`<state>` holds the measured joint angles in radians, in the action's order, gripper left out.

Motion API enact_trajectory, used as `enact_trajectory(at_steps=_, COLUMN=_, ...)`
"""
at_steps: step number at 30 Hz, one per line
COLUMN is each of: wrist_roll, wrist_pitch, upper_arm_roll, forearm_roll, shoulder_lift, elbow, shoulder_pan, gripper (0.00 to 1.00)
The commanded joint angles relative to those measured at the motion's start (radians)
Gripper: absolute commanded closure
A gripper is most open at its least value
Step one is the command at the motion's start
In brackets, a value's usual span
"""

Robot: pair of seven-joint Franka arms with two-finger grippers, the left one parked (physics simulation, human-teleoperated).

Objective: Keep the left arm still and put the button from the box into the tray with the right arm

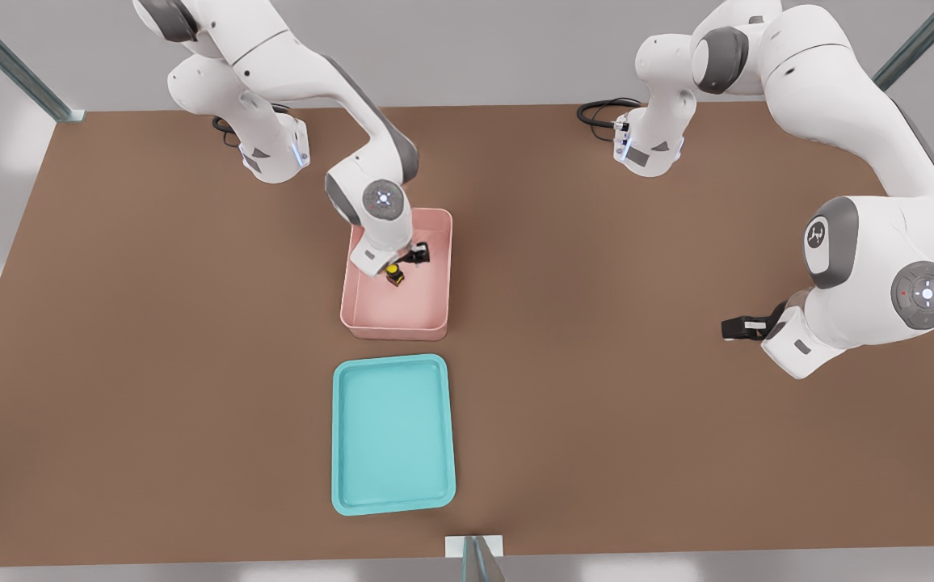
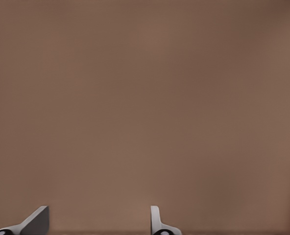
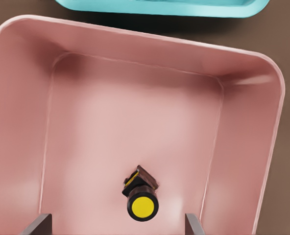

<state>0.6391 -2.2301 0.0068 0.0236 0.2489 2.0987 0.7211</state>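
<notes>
The button (image 1: 395, 276) stands inside the pink box (image 1: 396, 325) toward its far half, yellow cap up on a black base. In the right wrist view the button (image 3: 142, 205) sits on the floor of the box (image 3: 135, 122), between the two fingertips (image 3: 38, 223), which are spread wide. My gripper (image 1: 401, 263) hangs open just above the button, inside the box walls, and grips nothing; the wrist view shows my gripper (image 3: 115, 224) at the frame's edge. The turquoise tray (image 1: 393, 432) lies empty just in front of the box, and an edge of the tray (image 3: 159, 7) shows beyond the box wall.
The parked arm's gripper (image 1: 746, 326) hovers over the brown table (image 1: 152, 323) at the front view's right. Cables (image 1: 600, 111) lie by the far arm bases. A metal post (image 1: 475, 558) stands at the near edge, with others at the far corners.
</notes>
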Motion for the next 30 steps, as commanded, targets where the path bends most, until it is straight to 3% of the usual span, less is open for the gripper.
enact_trajectory(at_steps=1, wrist_roll=0.071, wrist_pitch=-0.051, upper_arm_roll=-0.016, forearm_roll=0.004, shoulder_lift=0.004, elbow=0.004, shoulder_pan=0.004, gripper=0.00)
enact_trajectory(at_steps=9, wrist_roll=0.007, wrist_pitch=-0.149, upper_arm_roll=-0.033, forearm_roll=0.004, shoulder_lift=0.009, elbow=0.083, shoulder_pan=0.014, gripper=0.00)
enact_trajectory(at_steps=18, wrist_roll=0.014, wrist_pitch=-0.404, upper_arm_roll=-0.027, forearm_roll=0.004, shoulder_lift=0.033, elbow=0.224, shoulder_pan=0.026, gripper=0.00)
enact_trajectory(at_steps=30, wrist_roll=0.013, wrist_pitch=-0.413, upper_arm_roll=-0.016, forearm_roll=0.004, shoulder_lift=0.038, elbow=0.264, shoulder_pan=0.034, gripper=0.01)
